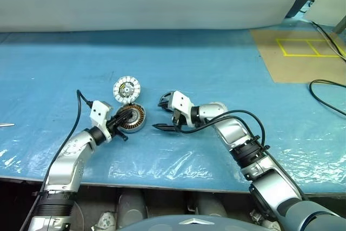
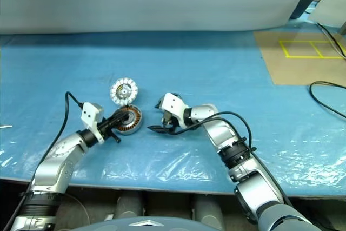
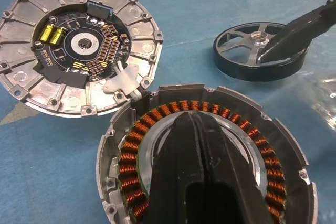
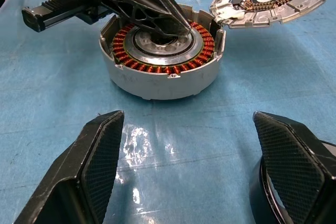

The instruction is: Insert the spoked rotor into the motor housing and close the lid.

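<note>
Left gripper [image 4: 157, 17]: fingers pressed together, tips resting inside the motor housing [image 4: 163, 66].
Right gripper [image 4: 205, 166]: fingers spread wide, one beside the spoked rotor [image 3: 260, 51].
Lid [image 3: 79, 45]: lies open beside the housing.

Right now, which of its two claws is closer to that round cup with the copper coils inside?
The left. The left gripper is shut, its tips over the centre of the motor housing. The right gripper stands open off to the side, by the spoked rotor.

motor housing [image 4: 163, 72] upright, lid [image 3: 79, 45] beside, spoked rotor [image 3: 252, 51] apart
</note>
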Motion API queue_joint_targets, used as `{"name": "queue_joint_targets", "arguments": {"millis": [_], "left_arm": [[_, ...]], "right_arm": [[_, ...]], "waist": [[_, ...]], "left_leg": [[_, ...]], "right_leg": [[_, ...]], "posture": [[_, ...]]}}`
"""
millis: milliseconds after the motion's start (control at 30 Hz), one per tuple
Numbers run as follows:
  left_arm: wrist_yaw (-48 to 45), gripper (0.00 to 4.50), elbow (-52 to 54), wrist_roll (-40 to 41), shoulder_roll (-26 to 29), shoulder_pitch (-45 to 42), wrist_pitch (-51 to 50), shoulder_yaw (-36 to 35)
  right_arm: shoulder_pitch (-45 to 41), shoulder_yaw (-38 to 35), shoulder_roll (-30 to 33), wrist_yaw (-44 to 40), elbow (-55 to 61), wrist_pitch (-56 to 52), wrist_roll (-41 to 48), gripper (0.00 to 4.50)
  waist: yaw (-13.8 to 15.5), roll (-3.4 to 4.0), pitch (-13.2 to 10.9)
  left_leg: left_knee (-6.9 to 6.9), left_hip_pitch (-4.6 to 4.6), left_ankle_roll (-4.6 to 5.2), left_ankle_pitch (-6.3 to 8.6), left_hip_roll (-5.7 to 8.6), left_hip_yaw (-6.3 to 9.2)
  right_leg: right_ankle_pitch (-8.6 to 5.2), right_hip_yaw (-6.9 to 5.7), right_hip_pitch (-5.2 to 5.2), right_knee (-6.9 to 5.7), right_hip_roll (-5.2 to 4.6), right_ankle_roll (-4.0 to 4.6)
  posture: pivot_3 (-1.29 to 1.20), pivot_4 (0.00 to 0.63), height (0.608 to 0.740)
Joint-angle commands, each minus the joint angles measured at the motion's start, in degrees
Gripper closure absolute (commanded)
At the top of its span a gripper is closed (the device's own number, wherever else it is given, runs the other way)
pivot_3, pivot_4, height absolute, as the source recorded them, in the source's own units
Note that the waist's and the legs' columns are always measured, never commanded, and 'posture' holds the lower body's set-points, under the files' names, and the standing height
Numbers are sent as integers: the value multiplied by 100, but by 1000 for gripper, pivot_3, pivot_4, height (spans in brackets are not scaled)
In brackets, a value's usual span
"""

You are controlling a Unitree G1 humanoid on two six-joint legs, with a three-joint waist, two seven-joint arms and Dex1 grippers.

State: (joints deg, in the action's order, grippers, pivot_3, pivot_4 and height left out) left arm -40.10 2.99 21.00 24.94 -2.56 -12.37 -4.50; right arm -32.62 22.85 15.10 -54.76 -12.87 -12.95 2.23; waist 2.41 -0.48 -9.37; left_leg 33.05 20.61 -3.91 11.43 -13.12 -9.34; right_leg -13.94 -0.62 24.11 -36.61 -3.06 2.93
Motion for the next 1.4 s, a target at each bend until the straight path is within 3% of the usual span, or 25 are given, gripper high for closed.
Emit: {"name": "queue_joint_targets", "arguments": {"millis": [33, 367, 633, 933, 1267, 1400], "left_arm": [[-236, 4474, 54, -238, 256, 55, -203, 317], [-50, 4474, 66, -397, 485, -106, -758, 419], [-385, 4474, 380, 349, 158, 158, 29, -275], [-270, 4474, 1304, 433, 183, 771, 515, -723], [129, 4474, 2295, 214, 105, 1766, 441, -624], [272, 4474, 2295, 212, -49, 1845, 492, -579]], "right_arm": [[-36, -70, -33, 9, 66, 84, 32, 371], [-18, -86, -31, 19, 100, 55, 37, 371], [-53, -403, -186, -66, 202, -154, 479, 371], [-558, -927, -2, -439, 366, -743, 1134, 371], [-2015, -445, 695, -959, -885, -766, 285, 371], [-3058, 71, 533, -1103, -2054, -935, -335, 371]], "waist": [[3, 0, 0], [8, 10, 5], [-9, 8, 3], [-4, 3, 0], [-19, 5, -3], [-32, 11, -6]], "left_leg": [[0, 0, 0, 0, 0, 0], [-4, -20, 1, 0, 9, -1], [-10, -14, 0, 0, 8, -3], [-22, 4, 1, 0, 8, -3], [-30, 4, 0, 0, 0, -6], [-25, 4, 1, 1, -4, -11]], "right_leg": [[0, 0, 0, 0, 0, 0], [-1, 6, -13, 0, -5, 0], [-2, 9, -5, 5, -2, 0], [-1, 5, 5, 23, -1, 0], [-1, 4, 7, 29, 6, 0], [-2, 4, 10, 24, 8, 1]], "posture": [[0, 150, 740], [0, 150, 740], [0, 150, 740], [0, 150, 740], [0, 150, 740], [0, 150, 740]]}}
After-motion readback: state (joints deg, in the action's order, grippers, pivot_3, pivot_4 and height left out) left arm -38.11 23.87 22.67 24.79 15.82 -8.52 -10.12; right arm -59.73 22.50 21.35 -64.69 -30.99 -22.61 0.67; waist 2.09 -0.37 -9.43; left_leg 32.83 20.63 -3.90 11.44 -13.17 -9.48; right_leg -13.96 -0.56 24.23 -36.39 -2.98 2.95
